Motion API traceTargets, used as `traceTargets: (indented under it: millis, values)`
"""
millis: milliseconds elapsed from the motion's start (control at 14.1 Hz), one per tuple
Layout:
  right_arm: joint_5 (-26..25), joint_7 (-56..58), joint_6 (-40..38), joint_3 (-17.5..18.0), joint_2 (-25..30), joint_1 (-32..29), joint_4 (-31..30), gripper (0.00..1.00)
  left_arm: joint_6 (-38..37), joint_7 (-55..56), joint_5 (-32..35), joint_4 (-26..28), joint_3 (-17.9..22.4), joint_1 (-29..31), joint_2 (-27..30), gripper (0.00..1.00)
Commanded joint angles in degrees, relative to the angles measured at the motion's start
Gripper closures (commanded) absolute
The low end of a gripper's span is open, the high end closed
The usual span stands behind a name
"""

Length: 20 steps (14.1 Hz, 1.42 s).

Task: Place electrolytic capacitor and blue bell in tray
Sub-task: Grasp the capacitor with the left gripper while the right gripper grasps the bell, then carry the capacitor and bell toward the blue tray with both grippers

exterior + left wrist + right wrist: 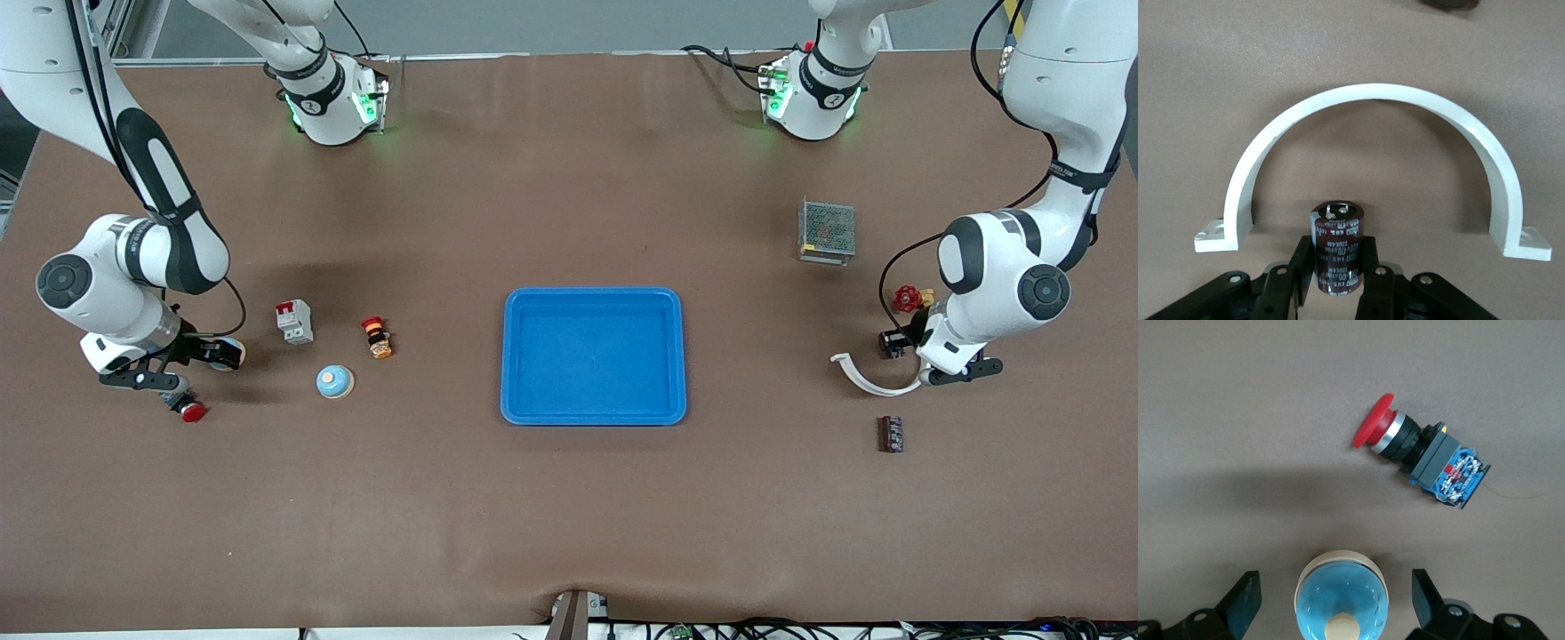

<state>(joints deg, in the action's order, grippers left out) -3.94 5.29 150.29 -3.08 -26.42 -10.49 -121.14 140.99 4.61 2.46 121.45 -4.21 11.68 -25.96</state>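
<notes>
Left wrist view: left gripper (1336, 267) fingers pinch the electrolytic capacitor (1336, 243) by its sleeve, in the mouth of the white half-round clamp (1371, 93) at the left arm's end of the counter (a second capacitor (891, 434) lies loose nearby). The side grip should keep it on its side for the carry. Right gripper (1335, 597) is low with fingers spread. The blue bell (1341, 603) is centred between them, touching neither, near a red mushroom pushbutton (1418, 450). Tray (594, 356) is mid-counter, well apart from both.

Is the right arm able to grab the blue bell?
Probably yes: the right gripper is open and lined up with the bell; the red button lies apart from it.
</notes>
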Motion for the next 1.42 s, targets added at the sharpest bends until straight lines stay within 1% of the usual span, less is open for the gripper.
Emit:
traceTargets:
  millis: [0, 212, 425, 637, 708, 779, 850, 920, 991, 1062, 1133, 1345]
  values:
    - [-0.5, 0.3, 0.6, 0.9, -0.6, -1.3, -0.1, 0.0, -0.1, -0.5, 0.1, 0.1, -0.2, -0.3, 0.5, 1.0]
    - [-0.5, 0.3, 0.6, 1.0, -1.1, -1.4, -0.3, 0.0, -2.6, 0.6, 0.1, -0.3, -1.8, -0.3, 2.4, 1.0]
    - [-0.3, 0.3, 0.6, 1.0, -1.4, -1.5, -0.4, 0.0, -7.5, 3.5, 0.0, -2.0, -4.8, -0.3, 4.7, 1.0]
    - [-0.3, 0.3, 0.6, 1.0, -1.6, -1.5, -0.9, 0.0, -9.4, 14.9, 0.0, -4.5, -11.2, -0.3, 4.7, 1.0]
    - [-0.3, 0.2, 0.6, 1.0, -1.6, -1.5, -0.9, 0.0, -9.6, 18.1, 0.0, -5.1, -12.9, -0.6, 4.5, 1.0]
    - [-0.3, 0.2, 0.5, 1.0, -1.6, -1.5, -0.9, 0.02, -9.7, 20.6, 0.0, -5.9, -14.2, -1.0, 4.3, 1.0]
    - [-0.3, 0.2, 0.6, 1.0, -1.8, -1.5, -0.9, 0.18, -10.1, 22.5, 0.0, -6.3, -14.7, -1.9, 4.3, 1.0]
    - [-0.3, 0.2, 0.6, 1.0, -1.8, -1.5, -0.9, 0.38, -11.4, 24.4, 0.0, -7.1, -14.7, -3.5, 4.4, 1.0]
    - [-0.3, 0.2, 0.5, 1.0, -1.8, -1.5, -0.9, 0.7, -13.1, 26.3, 0.0, -8.5, -14.8, -4.9, 4.3, 1.0]
    - [-0.3, 0.2, 0.5, 1.0, -1.8, -1.6, -0.9, 0.91, -14.4, 28.9, 0.0, -9.6, -14.8, -6.6, 3.9, 1.0]
    - [-0.2, 0.2, 0.5, 1.0, -1.8, -2.1, -0.9, 1.0, -14.6, 32.0, 0.0, -10.6, -14.8, -8.8, 3.8, 1.0]
    - [-0.3, 0.2, -0.1, 1.9, -1.5, -2.7, -0.9, 1.0, -15.3, 40.7, -0.1, -14.7, -14.7, -14.6, 2.1, 1.0]
